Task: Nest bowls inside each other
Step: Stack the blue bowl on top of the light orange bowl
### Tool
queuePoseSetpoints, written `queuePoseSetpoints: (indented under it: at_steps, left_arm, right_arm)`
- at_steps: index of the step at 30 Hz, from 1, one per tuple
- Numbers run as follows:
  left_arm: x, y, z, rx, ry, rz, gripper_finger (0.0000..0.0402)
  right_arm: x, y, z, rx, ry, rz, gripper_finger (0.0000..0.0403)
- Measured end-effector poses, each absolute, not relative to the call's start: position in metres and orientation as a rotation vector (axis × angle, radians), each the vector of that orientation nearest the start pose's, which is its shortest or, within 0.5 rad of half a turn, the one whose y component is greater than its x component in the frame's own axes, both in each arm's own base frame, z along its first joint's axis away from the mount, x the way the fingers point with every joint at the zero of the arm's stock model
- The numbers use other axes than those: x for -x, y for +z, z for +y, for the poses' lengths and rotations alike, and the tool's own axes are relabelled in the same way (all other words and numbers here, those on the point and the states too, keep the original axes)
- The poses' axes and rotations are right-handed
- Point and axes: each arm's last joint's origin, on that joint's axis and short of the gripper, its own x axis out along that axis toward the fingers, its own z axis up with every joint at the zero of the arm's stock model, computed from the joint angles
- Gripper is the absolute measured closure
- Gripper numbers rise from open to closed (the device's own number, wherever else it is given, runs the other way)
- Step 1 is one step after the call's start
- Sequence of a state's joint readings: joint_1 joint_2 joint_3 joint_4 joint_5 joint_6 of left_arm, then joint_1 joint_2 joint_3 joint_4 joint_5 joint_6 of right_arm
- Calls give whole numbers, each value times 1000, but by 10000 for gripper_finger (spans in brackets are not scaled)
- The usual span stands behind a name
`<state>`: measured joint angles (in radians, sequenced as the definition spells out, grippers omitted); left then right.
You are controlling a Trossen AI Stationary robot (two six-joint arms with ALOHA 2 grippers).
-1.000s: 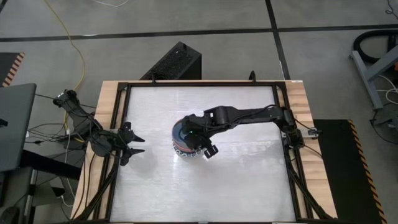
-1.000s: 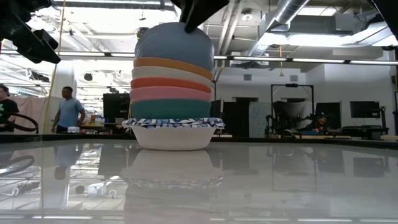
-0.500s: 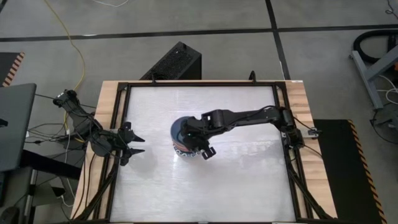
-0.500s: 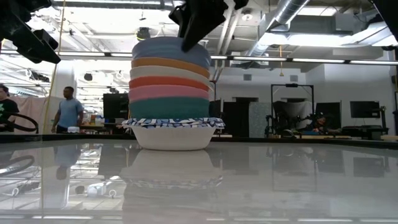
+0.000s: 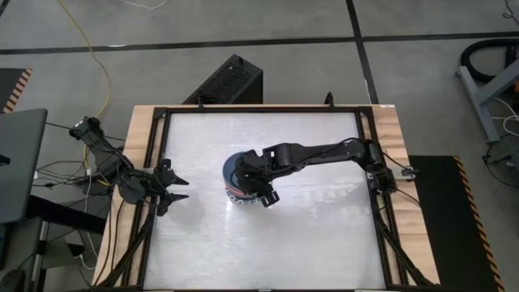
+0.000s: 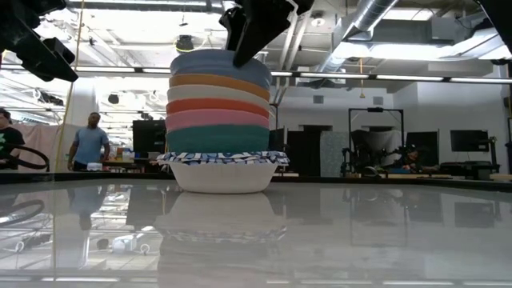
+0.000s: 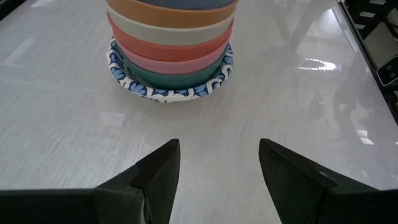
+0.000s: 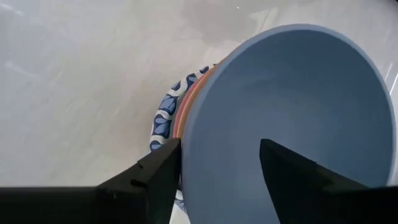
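Blue bowl (image 8: 292, 106) is sitting on top of the stack (image 6: 220, 132), mid-table, slightly toward the left edge; placing step looks finished. Right gripper (image 8: 217, 171) is hovering over the bowl, fingers part open astride its rim, gripping nothing. Next: lifting straight up, clear of the rim. Left gripper (image 7: 217, 168) is waiting half open at the left edge of the table (image 5: 324, 235).

Stacked bowls (image 6: 222, 120) run blue, orange, cream, red, pink, green, then white with a blue-patterned rim
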<state>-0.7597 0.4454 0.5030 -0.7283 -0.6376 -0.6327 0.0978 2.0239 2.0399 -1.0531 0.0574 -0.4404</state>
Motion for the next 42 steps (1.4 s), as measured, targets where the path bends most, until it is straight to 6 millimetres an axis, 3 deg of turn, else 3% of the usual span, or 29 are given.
queuePoseSetpoints:
  at_steps: [14,26,42]
  left_arm:
    - [-80,235,-52,187,48,521,194]
    - [-80,235,-52,187,48,521,194]
    - [-80,235,-52,187,48,521,194]
  right_arm:
    - [-422,348,54,483,266,899,164]
    - [-429,320,51,450,228,959,182]
    - [-437,309,45,455,209,914,186]
